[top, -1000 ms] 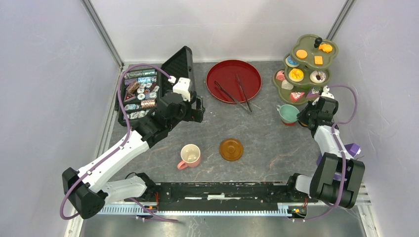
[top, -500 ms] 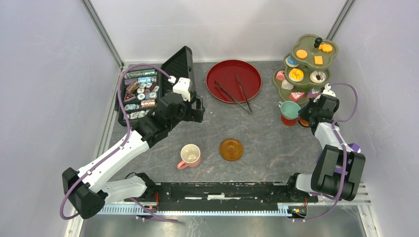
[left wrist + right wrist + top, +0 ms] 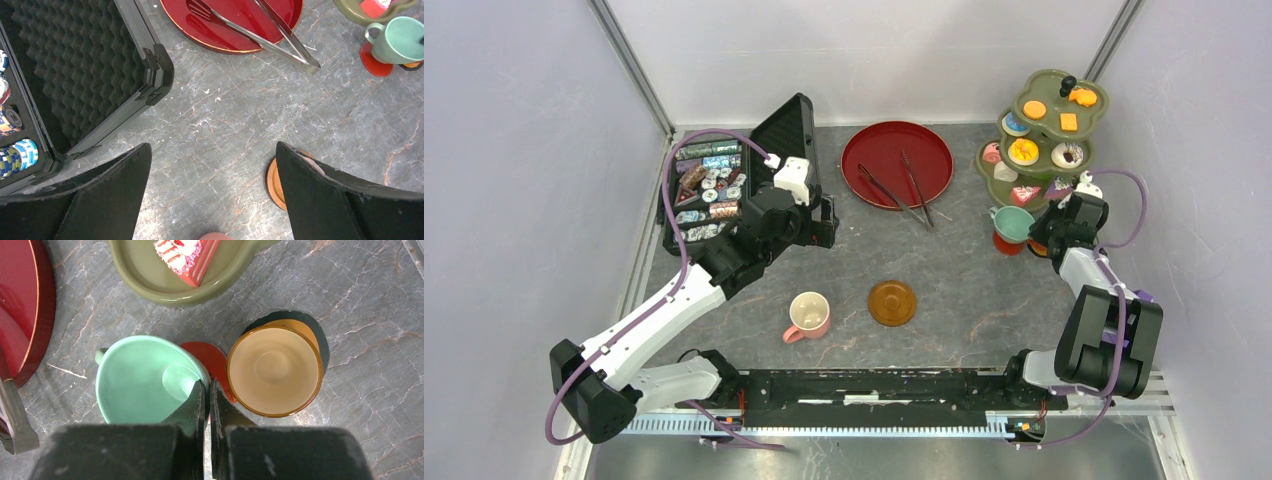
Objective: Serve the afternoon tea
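Observation:
My right gripper [image 3: 207, 384] is shut on the near rim of the mint cup [image 3: 145, 380], one finger inside and one outside. From above, the mint cup [image 3: 1010, 222] hangs just over a red saucer [image 3: 1009, 246]. A small orange cup [image 3: 274, 370] stands right beside it on an orange saucer. The green tiered stand [image 3: 1046, 140] behind holds toy pastries, with a cake slice [image 3: 186, 255] on its lowest tier. A pink cup [image 3: 809, 315] and a brown saucer [image 3: 892, 302] sit mid-table. My left gripper [image 3: 212, 150] hangs open over bare table.
A red round tray [image 3: 896, 163] at the back holds metal tongs [image 3: 902, 192]. An open black foam-lined case [image 3: 714, 190] with chips lies at the left, close to my left gripper. Grey walls enclose the table on three sides.
The right gripper has drawn the mint cup slightly toward the stand, baring more of the red saucer beneath. The left arm has not moved.

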Tool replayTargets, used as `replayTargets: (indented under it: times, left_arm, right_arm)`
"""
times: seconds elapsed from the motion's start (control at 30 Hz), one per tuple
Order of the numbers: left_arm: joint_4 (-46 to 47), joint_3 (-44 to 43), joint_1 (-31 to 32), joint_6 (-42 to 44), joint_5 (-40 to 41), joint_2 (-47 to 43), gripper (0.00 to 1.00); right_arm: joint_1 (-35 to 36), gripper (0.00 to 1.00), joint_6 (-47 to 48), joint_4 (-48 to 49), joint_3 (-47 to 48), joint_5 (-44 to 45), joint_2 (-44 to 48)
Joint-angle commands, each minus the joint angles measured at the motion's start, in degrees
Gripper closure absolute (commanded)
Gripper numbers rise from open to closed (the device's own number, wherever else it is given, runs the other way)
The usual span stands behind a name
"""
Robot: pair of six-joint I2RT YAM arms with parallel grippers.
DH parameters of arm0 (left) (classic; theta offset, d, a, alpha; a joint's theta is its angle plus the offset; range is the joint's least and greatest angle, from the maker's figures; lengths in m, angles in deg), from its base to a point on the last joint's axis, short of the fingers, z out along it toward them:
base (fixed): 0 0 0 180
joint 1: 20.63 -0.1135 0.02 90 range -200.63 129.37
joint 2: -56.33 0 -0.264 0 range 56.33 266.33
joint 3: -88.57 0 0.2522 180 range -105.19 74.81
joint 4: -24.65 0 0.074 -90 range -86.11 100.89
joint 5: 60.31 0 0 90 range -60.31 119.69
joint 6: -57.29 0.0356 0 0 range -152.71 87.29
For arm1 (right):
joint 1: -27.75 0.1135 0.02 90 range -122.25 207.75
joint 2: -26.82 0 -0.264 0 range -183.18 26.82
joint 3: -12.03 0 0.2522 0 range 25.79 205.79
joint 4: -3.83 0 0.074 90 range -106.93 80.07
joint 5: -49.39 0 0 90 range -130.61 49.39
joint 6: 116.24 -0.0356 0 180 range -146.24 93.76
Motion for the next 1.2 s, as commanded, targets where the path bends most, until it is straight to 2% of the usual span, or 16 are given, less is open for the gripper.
replayTargets:
  times: [0.0, 0.3, 0.43, 0.5, 0.57, 0.77, 0.9, 1.07, 1.17]
  left_arm:
    - [0.24, -1.13, -0.23, -2.43, -0.70, -1.14, 0.00]
    - [0.21, -1.05, -0.23, -2.43, -0.69, -1.55, 0.00]
    - [0.21, -1.04, -0.24, -2.46, -0.67, -1.69, 0.00]
    - [0.21, -1.03, -0.22, -2.48, -0.70, -1.64, 0.00]
    - [0.21, -1.04, -0.23, -2.52, -0.71, -1.64, 0.00]
    - [0.29, -1.13, -0.23, -2.52, -0.95, -1.49, 0.00]
    - [0.21, -1.22, -0.23, -2.51, -0.63, -1.24, 0.00]
    - [-0.01, -1.40, -0.23, -2.52, 0.70, -0.88, 0.00]
    - [-0.14, -1.48, -0.23, -2.60, 1.21, -0.55, 0.00]
  right_arm:
    - [-0.34, 1.00, 0.73, 4.30, -0.46, 1.33, -0.43]
    - [-0.28, 0.98, 1.08, 4.92, -1.53, 0.90, -0.83]
    - [-0.27, 0.83, 1.50, 4.39, -1.05, 0.46, -0.54]
    - [-0.30, 0.68, 1.75, 3.65, -0.46, 0.01, 0.17]
    - [-0.11, 0.58, 2.24, 2.17, 0.55, 0.06, 1.47]
    - [3.16, 0.41, 4.69, -4.27, 4.35, 4.67, 8.68]
    - [10.82, 0.26, 9.00, -5.76, 5.20, 0.04, 11.69]
    - [30.90, 0.16, 15.44, -4.76, 1.84, -7.91, 12.18]
    - [43.46, 0.07, 18.20, -2.59, -2.05, -5.51, 14.10]
